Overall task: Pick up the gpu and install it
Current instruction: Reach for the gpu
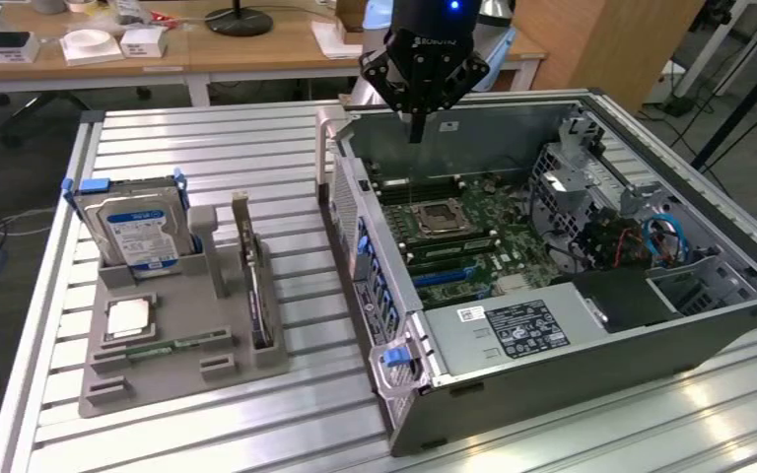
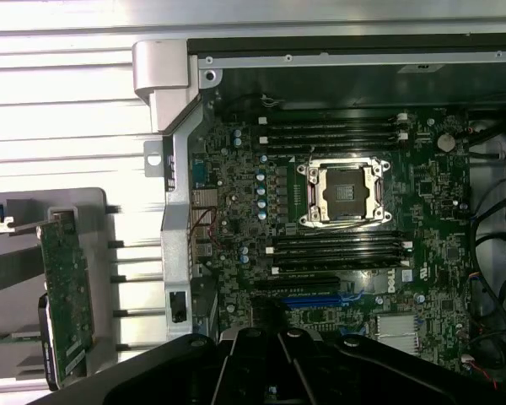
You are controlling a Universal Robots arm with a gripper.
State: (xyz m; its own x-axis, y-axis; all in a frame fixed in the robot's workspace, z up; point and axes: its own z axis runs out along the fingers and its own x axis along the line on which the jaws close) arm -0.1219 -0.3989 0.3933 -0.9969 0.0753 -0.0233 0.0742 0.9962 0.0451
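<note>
Exterior view's left: hard drive (image 1: 142, 232) upright in gray holder (image 1: 174, 382) on the counter (image 1: 221, 138). Gpu (image 1: 259, 296) stands on edge in the same holder, just right of the drive, untouched. My claw (image 1: 416, 130) is pinched closed, empty, hanging over the open computer case (image 1: 589, 365) near its rear wall, well apart from the gpu.

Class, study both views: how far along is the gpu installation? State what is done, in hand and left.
Done: nothing shows. The gpu stands in its grey holder. In hand: nothing; the gripper, fingers shut, hangs over the open computer case. Left: pickup and installing; the blue slot is empty.
</note>
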